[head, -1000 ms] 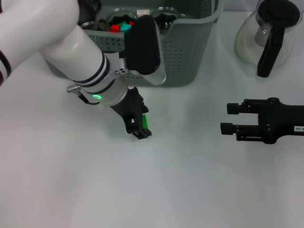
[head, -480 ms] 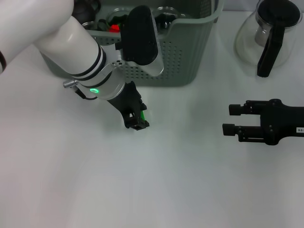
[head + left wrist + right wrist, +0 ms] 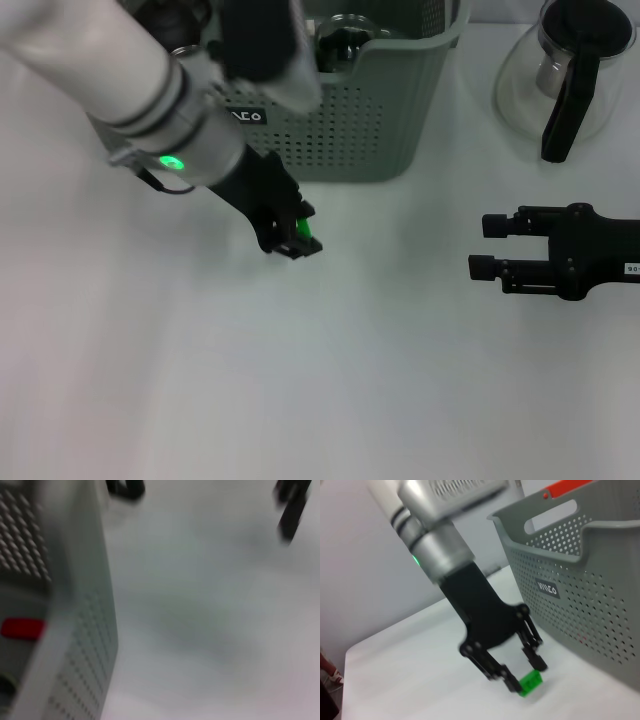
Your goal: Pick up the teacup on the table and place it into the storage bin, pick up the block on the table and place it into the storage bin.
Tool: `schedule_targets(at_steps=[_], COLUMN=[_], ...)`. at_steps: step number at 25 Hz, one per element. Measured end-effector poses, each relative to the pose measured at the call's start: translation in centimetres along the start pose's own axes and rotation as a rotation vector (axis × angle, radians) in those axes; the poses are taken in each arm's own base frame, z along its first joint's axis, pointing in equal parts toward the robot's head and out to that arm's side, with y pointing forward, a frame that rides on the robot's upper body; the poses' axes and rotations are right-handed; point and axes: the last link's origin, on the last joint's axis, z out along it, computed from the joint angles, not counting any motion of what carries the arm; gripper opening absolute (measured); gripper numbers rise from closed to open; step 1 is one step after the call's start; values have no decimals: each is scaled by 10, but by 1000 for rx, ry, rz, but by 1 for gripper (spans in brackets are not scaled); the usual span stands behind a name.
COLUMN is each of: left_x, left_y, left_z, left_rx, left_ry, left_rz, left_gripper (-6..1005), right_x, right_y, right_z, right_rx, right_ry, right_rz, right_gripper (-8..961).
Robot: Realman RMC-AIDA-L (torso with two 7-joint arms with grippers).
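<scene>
A small green block (image 3: 304, 232) sits between the fingers of my left gripper (image 3: 298, 240), which is shut on it just in front of the storage bin (image 3: 380, 120). The right wrist view shows the same grip, with the block (image 3: 530, 682) low over the table beside the bin's perforated wall (image 3: 590, 595). Something round and glassy (image 3: 345, 30) lies inside the bin; I cannot tell if it is the teacup. My right gripper (image 3: 478, 247) is held open above the table at the right, holding nothing.
A glass carafe (image 3: 565, 75) with a black handle stands at the back right. In the left wrist view the bin wall (image 3: 85, 645) fills one side, with a red thing (image 3: 22, 628) inside it.
My left gripper has risen a little with the green block in it. The right gripper has barely moved.
</scene>
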Motion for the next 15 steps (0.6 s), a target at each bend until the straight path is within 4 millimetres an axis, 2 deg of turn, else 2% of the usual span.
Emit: schedule_targets(at_steps=[3, 5, 8, 10, 13, 15], left_x=[-11, -27, -49, -63, -72, -73], left_y=[-2, -4, -5, -8, -19, -34], left_z=[-28, -52, -82, -107, -136, -151], left_rx=[-72, -136, -224, -266, -237, -168], left_ry=[139, 278, 531, 761, 1039, 1148], left_rz=[-59, -112, -186, -248, -336, -420], left_gripper=[441, 448, 459, 466, 477, 485], right_x=[-1, -1, -1, -1, -2, -3], right_y=[0, 0, 0, 0, -1, -1], right_z=[0, 1, 1, 1, 2, 3], right_rx=[-2, -1, 0, 0, 0, -1], right_ry=[0, 0, -1, -1, -1, -1], right_rz=[-2, -4, -8, -8, -11, -14], right_gripper=[712, 712, 712, 712, 712, 713])
